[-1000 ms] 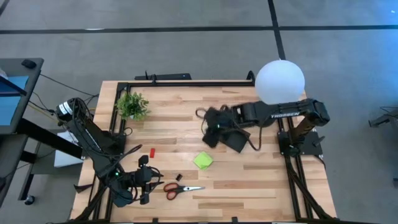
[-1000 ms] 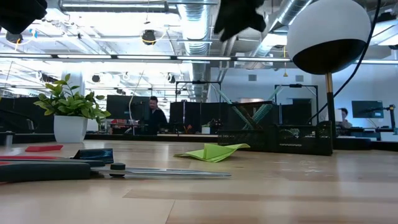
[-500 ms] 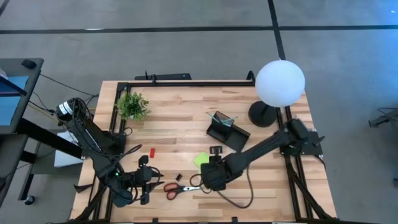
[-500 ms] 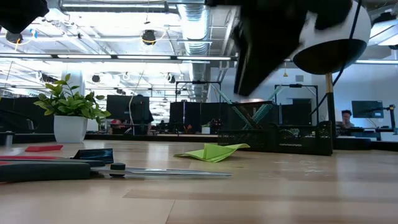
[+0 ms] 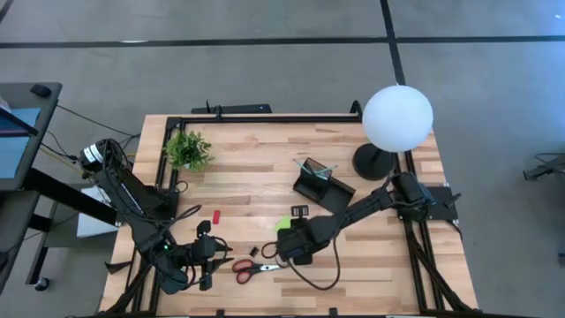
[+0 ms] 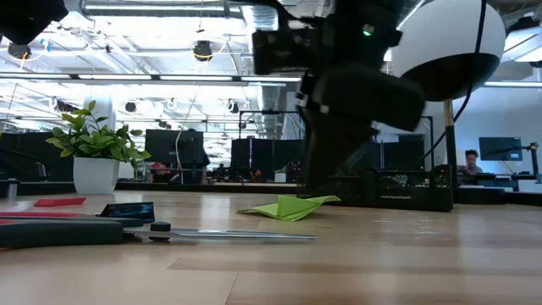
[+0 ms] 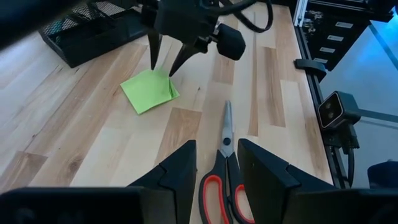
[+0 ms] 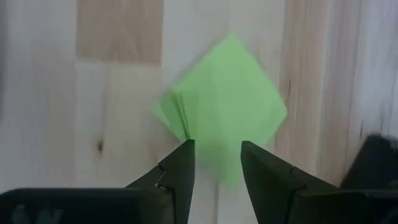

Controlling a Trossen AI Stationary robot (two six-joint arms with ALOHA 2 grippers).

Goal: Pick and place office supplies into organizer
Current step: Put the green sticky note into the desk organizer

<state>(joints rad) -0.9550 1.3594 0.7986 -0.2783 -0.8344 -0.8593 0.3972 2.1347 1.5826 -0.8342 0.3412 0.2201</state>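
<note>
The lime-green sticky-note pad [image 5: 284,223] is lying flat on the bare bench [image 5: 256,172], its top sheets curling up a little, about midway between the red-handled scissors [image 5: 256,267] near the front edge and the black organizer [image 5: 323,188] farther back by the globe lamp [image 5: 397,117]; that puts it in easy reach of the right arm, which is stretching out low across the bench toward it. The right gripper [image 7: 164,63] is hanging directly over the pad, jaws spread part-way and pointing down so that they are straddling one edge of the sheets, apparently lining up for a pinch; nothing is being held yet. The left gripper [image 7: 217,168] is waiting at the front left corner, jaws part open and empty, aimed along the scissors as if those are being kept for it. Half a second ago the right gripper was sitting nearer the scissors' tips; a second ago it was back over the organizer, so it is swinging in and settling onto the pad, while the left arm is not moving at all
</note>
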